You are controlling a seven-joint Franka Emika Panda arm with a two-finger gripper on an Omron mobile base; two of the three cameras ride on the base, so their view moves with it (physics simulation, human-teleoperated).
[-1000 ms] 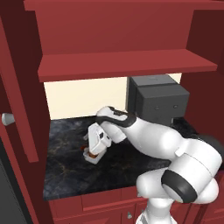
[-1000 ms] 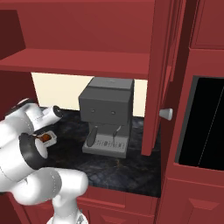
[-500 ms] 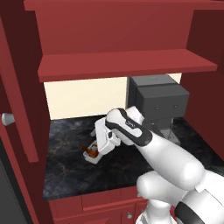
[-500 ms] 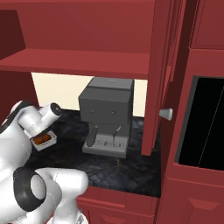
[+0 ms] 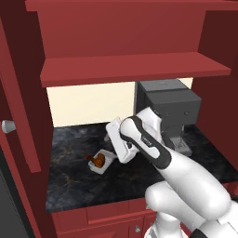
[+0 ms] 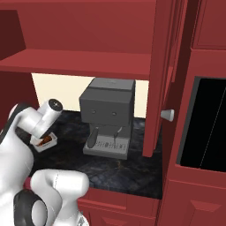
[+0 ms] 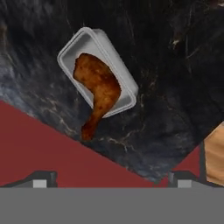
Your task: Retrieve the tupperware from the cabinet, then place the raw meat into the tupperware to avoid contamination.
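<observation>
Below the claw point(image 7: 107, 181): raw meat point(image 7: 98, 92) in tupperware point(image 7: 123, 78) | claw spread wide, empty

Arm bent forward over the counter, gripper point(image 7: 107, 177) pointing down (jaws spread wide, holding nothing)

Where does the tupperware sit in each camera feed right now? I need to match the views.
Left base view: tupperware left of centre on the counter.
Right base view: far left, beside the arm.
Hand view: upper centre, raw meat in it.
Shared landmark: the raw meat.
</observation>
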